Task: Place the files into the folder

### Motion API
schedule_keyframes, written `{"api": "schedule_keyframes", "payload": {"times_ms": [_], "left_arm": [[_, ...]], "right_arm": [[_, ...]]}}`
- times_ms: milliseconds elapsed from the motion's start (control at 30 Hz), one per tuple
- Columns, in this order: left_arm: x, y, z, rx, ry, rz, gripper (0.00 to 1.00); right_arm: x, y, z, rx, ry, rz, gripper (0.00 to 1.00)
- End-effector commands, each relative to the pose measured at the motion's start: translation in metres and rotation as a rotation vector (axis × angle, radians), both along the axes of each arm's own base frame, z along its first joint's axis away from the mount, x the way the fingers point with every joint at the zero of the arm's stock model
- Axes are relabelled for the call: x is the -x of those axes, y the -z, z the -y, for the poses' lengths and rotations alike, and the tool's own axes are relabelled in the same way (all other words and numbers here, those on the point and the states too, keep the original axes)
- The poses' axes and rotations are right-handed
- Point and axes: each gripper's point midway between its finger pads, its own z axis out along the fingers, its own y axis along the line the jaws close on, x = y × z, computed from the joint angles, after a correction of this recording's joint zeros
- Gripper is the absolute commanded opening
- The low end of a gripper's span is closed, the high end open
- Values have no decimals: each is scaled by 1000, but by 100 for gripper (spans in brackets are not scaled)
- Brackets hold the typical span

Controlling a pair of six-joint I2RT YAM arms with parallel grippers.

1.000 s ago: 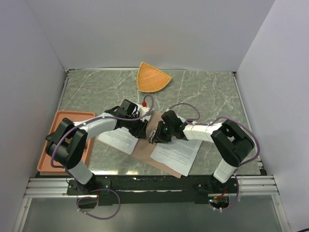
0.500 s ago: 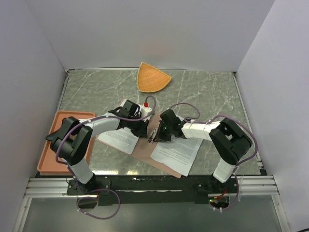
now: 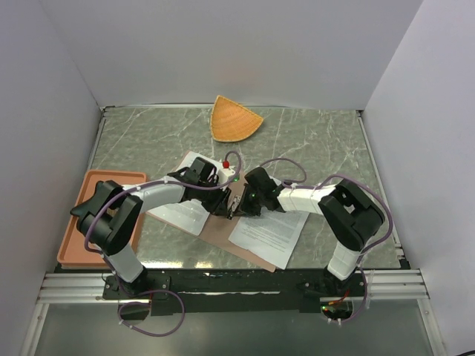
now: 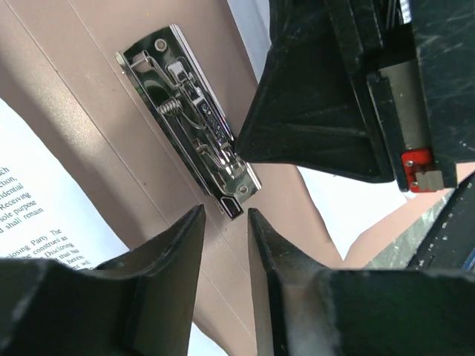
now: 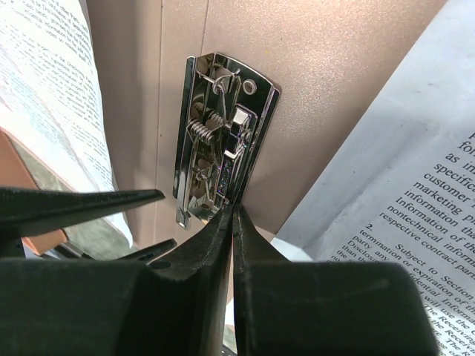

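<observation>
The folder (image 3: 223,231) lies open and flat near the table's front, its metal clip (image 4: 191,119) (image 5: 219,144) on the spine. One of the files (image 3: 267,233) rests on the folder's right half. Another (image 3: 180,215) lies on its left half, curled up under my left arm. My left gripper (image 4: 226,211) (image 3: 225,206) hovers open just below the clip's near end, with nothing between its fingers. My right gripper (image 5: 231,210) (image 3: 236,208) comes from the other side. Its jaws are pressed together on the near end of the clip's raised edge.
A salmon-orange tray (image 3: 74,245) sits at the left edge by my left arm's base. An orange fan-shaped dish (image 3: 234,119) lies at the back middle. White walls close in the table on three sides. My two wrists nearly touch over the folder.
My right jaws have closed at the clip. My left jaws narrowed, then reopened a little beside the clip. The left sheet has shifted; its far corner now shows behind my left arm.
</observation>
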Motion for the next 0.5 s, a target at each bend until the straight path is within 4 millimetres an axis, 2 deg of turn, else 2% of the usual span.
{"api": "schedule_keyframes", "payload": {"times_ms": [0,267,467], "left_arm": [[-12,-14,5,17,-21,71,33],[-20,6,2,-62,-64,65,20],[-21,10,7,-62,-62,46,18]], "right_arm": [[9,30,17,98,37,-51,11],[13,35,26,115,73,-60,5],[15,37,28,122,85,-69,3]]}}
